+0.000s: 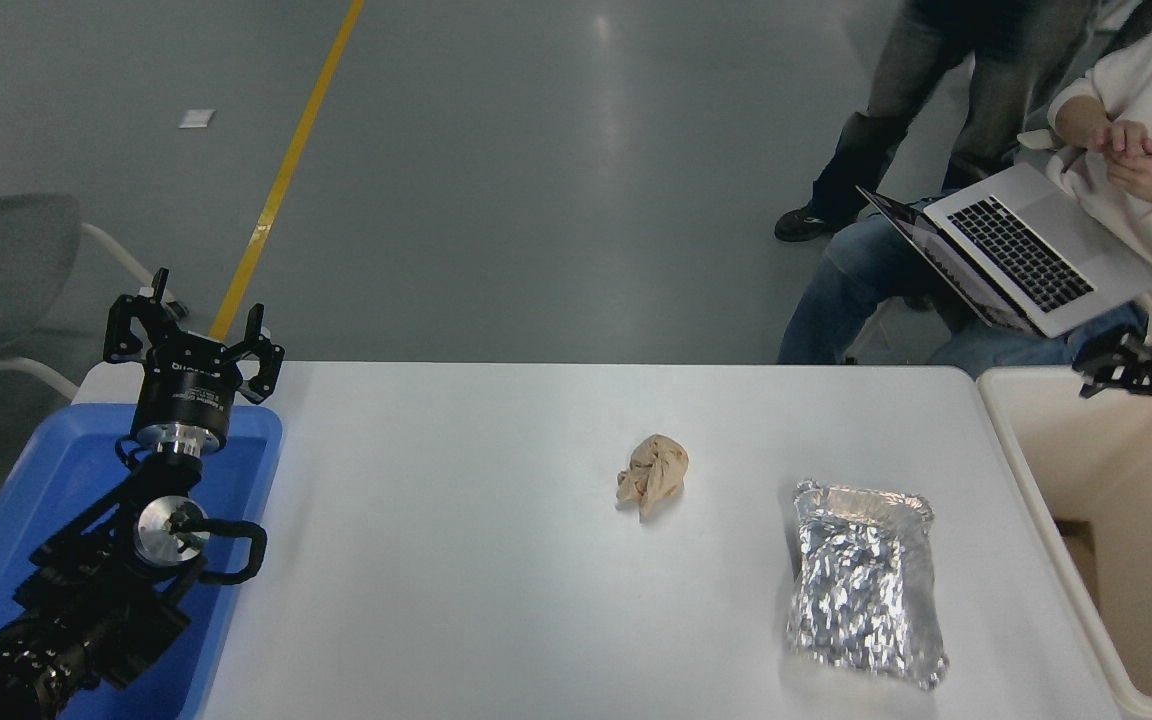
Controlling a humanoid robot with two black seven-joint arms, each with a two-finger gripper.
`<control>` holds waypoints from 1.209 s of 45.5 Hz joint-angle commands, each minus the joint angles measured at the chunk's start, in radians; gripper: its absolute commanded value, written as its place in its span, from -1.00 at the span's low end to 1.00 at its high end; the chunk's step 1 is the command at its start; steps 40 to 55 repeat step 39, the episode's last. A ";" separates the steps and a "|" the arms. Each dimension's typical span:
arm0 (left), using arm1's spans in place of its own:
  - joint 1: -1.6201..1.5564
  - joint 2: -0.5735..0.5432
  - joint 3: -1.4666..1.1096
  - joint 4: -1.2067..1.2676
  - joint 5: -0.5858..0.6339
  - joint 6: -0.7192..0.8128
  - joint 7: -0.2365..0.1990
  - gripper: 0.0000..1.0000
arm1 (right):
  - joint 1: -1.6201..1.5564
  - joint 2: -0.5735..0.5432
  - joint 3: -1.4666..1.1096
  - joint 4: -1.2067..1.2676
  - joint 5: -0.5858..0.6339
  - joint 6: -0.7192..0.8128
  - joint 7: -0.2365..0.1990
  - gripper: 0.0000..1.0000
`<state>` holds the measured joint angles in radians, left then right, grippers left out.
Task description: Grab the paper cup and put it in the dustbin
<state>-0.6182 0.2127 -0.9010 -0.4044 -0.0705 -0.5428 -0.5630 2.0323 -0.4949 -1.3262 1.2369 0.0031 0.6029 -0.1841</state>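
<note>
Right tool (pixel 1106 375) over dustbin (pixel 1021 462) rim

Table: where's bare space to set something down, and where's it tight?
The table is bare from the blue tray across to the brown paper ball, front to back. It is tighter on the right: narrow strips separate the ball, the foil tray and the dustbin. The parked left gripper overhangs the blue tray.

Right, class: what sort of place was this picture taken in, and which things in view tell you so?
Probably a robotics lab or test hall: a grey floor with a yellow line, a robot arm's left gripper parked over a blue tray, and a person with a laptop beside the white table.
</note>
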 commanded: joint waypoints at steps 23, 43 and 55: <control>0.000 -0.001 0.001 0.001 0.000 0.001 0.000 0.98 | 0.258 0.203 0.039 0.095 0.006 0.183 0.000 1.00; 0.002 -0.001 0.001 0.001 0.000 0.001 0.000 0.98 | 0.264 0.196 0.036 0.095 0.018 0.183 0.002 1.00; 0.002 -0.001 0.001 0.001 0.000 0.001 0.000 0.98 | 0.264 0.196 0.036 0.095 0.018 0.183 0.002 1.00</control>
